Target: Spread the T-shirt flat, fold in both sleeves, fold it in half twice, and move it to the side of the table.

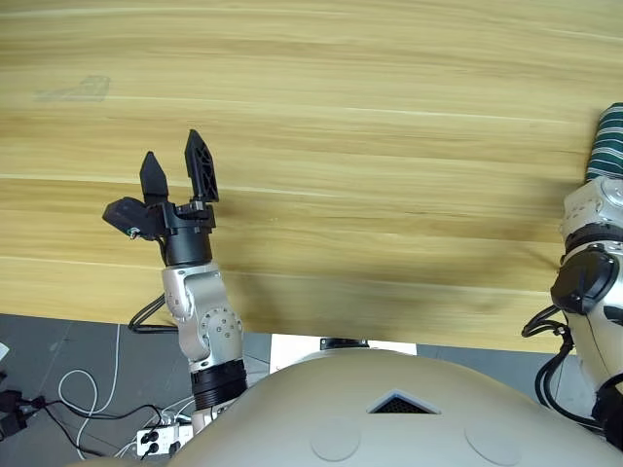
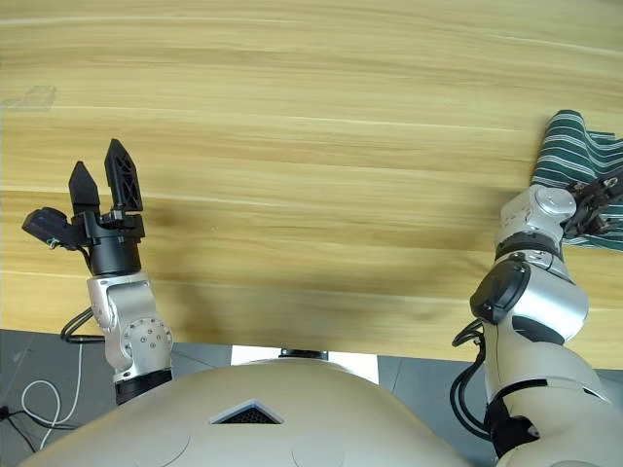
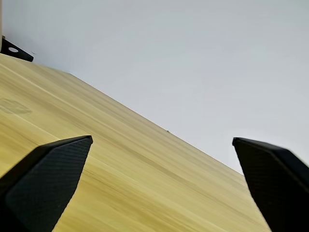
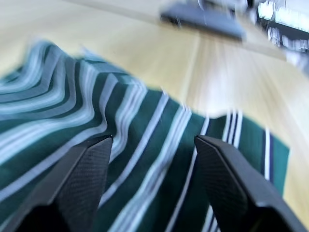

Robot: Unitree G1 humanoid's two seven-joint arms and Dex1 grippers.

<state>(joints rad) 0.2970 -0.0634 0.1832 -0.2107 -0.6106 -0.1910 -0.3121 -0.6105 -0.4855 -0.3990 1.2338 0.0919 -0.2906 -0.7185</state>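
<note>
Now, shirt point(image 2: 576, 146): green with pale stripes, rumpled, lying far to the right on the table point(image 1: 389, 146).
Right gripper point(image 4: 152, 140): fingers spread, empty, low over the shirt's near edge; whether they touch the cloth cannot be told.
Left gripper point(image 1: 172, 146): fingers spread, holding nothing, raised over the table's near left part, well apart from the shirt.

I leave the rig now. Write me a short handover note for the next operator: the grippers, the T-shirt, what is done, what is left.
Left gripper: open, empty, over the left part of the table.
Right gripper: open, just over the T-shirt, not gripping it.
T-shirt: compact striped bundle far on the table's right side.
Done: it seems folded and moved aside; the folds cannot be checked.
Left: probably confirm the folds and draw the right arm away.
</note>
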